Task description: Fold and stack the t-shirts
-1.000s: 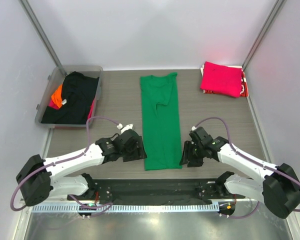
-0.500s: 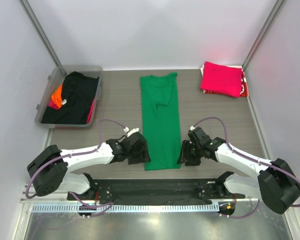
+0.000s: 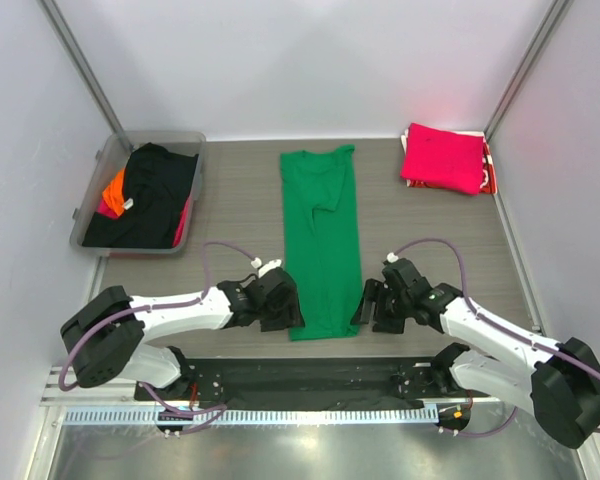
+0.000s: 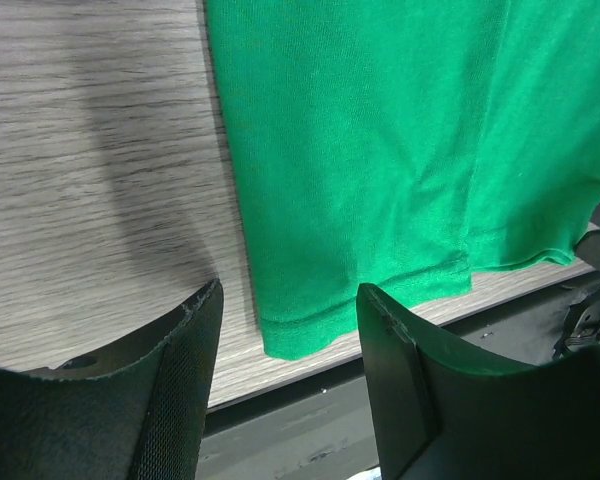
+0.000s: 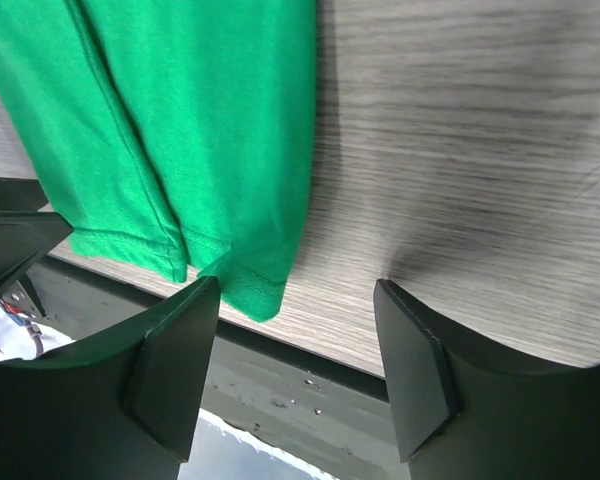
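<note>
the grey wood-grain table (image 3: pixel 240 200) carries the green t-shirt (image 3: pixel 322 240) as a long narrow strip down its middle, sleeves folded in, likely so the near hem can be lifted toward the collar. a black t-shirt (image 3: pixel 145 195) and an orange t-shirt (image 3: pixel 113 187) sit in the clear plastic tub (image 3: pixel 92 185) at far left, and a folded magenta-pink t-shirt (image 3: pixel 442 157) lies at far right, apparently where the stack goes. both arms reach low and inward, the left gripper (image 4: pixel 290 290) and right gripper (image 5: pixel 298 285) each spread wide, empty, straddling a near hem corner.
</note>
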`<state>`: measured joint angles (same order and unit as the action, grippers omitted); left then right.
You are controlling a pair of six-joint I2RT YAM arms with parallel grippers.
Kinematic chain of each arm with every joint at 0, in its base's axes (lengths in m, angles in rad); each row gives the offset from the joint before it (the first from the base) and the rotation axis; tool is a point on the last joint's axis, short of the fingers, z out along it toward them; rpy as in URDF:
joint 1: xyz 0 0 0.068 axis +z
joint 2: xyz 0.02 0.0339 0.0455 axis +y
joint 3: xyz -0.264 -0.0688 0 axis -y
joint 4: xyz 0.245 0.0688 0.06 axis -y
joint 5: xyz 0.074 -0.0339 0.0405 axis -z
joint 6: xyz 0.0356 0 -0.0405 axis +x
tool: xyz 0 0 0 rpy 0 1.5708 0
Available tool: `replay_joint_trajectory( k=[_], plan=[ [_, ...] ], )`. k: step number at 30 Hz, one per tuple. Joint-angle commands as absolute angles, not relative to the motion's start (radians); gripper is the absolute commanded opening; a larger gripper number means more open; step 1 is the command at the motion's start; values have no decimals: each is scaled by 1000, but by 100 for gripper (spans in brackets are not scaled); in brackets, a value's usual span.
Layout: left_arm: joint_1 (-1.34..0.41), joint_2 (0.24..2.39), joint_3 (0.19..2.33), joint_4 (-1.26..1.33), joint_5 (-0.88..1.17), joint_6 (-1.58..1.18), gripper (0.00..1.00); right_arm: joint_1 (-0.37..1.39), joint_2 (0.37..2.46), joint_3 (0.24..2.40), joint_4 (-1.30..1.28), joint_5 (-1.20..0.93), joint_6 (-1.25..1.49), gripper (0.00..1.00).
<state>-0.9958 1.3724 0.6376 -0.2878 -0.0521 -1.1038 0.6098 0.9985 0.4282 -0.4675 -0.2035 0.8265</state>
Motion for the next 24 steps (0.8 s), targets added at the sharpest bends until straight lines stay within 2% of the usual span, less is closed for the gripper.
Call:
replay_joint_trajectory(
  k=[1, 10, 18, 21, 22, 23, 24],
  plan=[
    [-1003, 1358, 612, -278, -67, -1121, 57, 617, 985, 408, -433, -198, 857, 70],
    [-1012, 1348, 606, -275, -75, -1129, 57, 615, 890, 394, -408, -153, 905, 68],
    [-1040, 1379, 624, -270, -80, -1134, 56, 617, 966, 338, -307, -218, 922, 66],
    [-1049, 1391, 629, -265, -83, -1143, 54, 617, 963, 319, -293, -229, 925, 51],
    [-1055, 1400, 632, -265, -83, -1143, 52, 618, 959, 315, -296, -229, 922, 42],
    [-1055, 1407, 635, -265, -83, -1143, 47, 617, 959, 310, -298, -229, 923, 22],
    [-1057, 1410, 641, -265, -83, -1144, 42, 617, 953, 305, -298, -227, 925, 14]
  ],
)
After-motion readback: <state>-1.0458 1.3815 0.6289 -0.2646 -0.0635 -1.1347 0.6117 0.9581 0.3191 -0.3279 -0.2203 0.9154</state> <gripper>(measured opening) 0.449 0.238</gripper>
